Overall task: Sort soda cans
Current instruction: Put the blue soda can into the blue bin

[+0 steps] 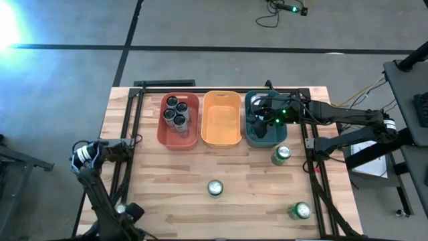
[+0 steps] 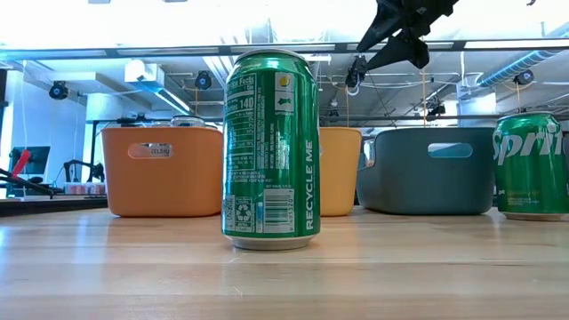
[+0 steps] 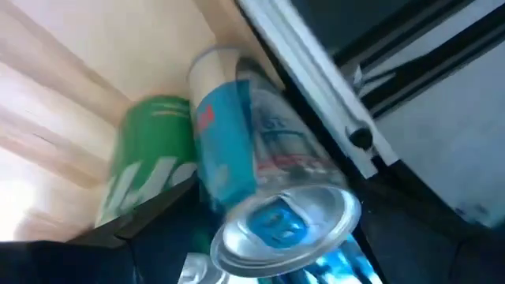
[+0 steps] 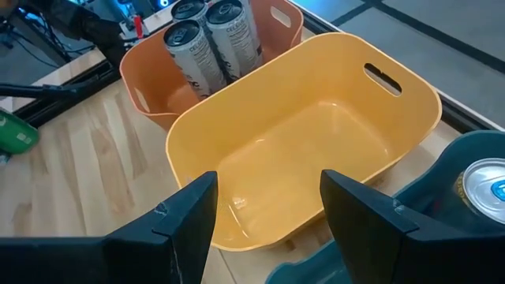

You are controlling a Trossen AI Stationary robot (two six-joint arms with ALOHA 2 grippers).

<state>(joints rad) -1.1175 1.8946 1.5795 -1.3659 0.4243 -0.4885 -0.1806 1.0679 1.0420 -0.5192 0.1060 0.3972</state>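
Three tubs stand in a row at the far side: a red tub holding several black-and-silver cans, an empty yellow tub, and a teal tub with a silver-topped can inside. My right gripper hangs open above the teal tub's edge next to the yellow tub. Green cans stand on the table. At the near left corner my left gripper is shut on a pale blue can, with a green can beside it. My left gripper has the pale blue can between its two dark fingers. The fingers sit along the can's body near its silver end, which faces back toward the wrist. The can lies tilted in the hold. Whether it is clear of the table does not show.
Black frame rails run along the table's left and right sides. Bare wood lies between the tubs and the near edge, broken by the standing green cans. In the low view one green can stands close in front, and another stands at the right.
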